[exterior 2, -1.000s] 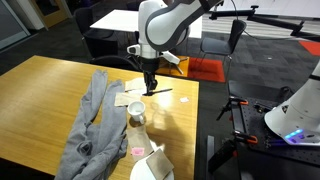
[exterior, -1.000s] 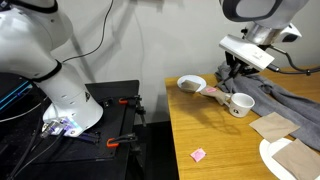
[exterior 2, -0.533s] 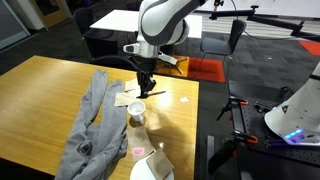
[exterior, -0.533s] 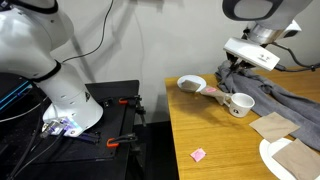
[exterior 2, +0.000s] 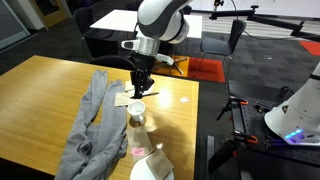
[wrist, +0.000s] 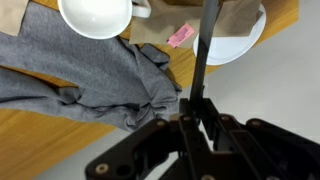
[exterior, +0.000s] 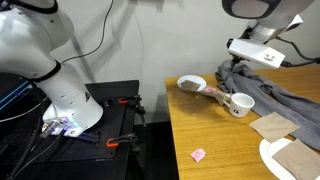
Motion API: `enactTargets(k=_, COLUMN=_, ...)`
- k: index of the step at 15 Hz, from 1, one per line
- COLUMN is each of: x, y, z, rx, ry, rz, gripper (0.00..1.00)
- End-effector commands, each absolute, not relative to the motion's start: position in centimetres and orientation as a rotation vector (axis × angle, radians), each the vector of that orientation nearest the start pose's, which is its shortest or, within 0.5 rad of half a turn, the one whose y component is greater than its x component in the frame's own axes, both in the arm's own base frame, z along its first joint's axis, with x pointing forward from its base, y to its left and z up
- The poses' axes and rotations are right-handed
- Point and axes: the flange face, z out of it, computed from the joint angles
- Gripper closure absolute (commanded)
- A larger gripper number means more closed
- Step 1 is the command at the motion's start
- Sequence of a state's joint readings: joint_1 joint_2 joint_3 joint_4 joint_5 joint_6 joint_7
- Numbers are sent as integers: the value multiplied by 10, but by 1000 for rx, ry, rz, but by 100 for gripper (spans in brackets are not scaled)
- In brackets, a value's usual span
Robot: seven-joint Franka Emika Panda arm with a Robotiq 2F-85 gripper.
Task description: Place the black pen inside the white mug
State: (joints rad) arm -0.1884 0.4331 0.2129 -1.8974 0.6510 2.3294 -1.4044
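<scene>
The jaws of the gripper (wrist: 197, 112) are clamped on the black pen (wrist: 202, 50), which runs up the middle of the wrist view to the top edge. The white mug (wrist: 95, 14) sits at upper left there, beside grey cloth (wrist: 90, 85) and off the pen's line. This looks like the carry step. Next, the pen's free end needs centring over the mouth, then lowering and release. An exterior view adds height: the gripper (exterior 2: 142, 86) hangs above the mug (exterior 2: 137, 110) on the desk (exterior 2: 40, 90).
</scene>
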Motion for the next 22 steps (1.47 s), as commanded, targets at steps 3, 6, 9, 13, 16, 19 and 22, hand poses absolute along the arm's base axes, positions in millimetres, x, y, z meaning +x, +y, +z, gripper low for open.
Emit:
enactTargets(k=3, x=633, y=18, z=280, rx=-2372, ry=-1221, rz=-473, gripper=84)
enactTargets(k=6, x=633, y=18, z=279, rx=-2372, ry=-1219, rz=-470, gripper=96)
enactTargets(k=9, x=637, y=15, z=276, rx=-2287, ry=-1258, rz=-589, gripper=96)
enactTargets(k=13, x=637, y=8, z=266, rx=-2159, ry=-1326, rz=-766, gripper=96)
enactTargets(k=16, x=636, y=3, z=256, rx=-2067, ry=-1381, rz=-906, gripper=96)
enactTargets(k=19, x=635, y=-1, z=244, rx=-1975, ry=-1396, rz=-1048, gripper=96)
enactTargets(k=22, x=631, y=-7, z=233, rx=-1882, ry=-1398, rz=-1170, gripper=96)
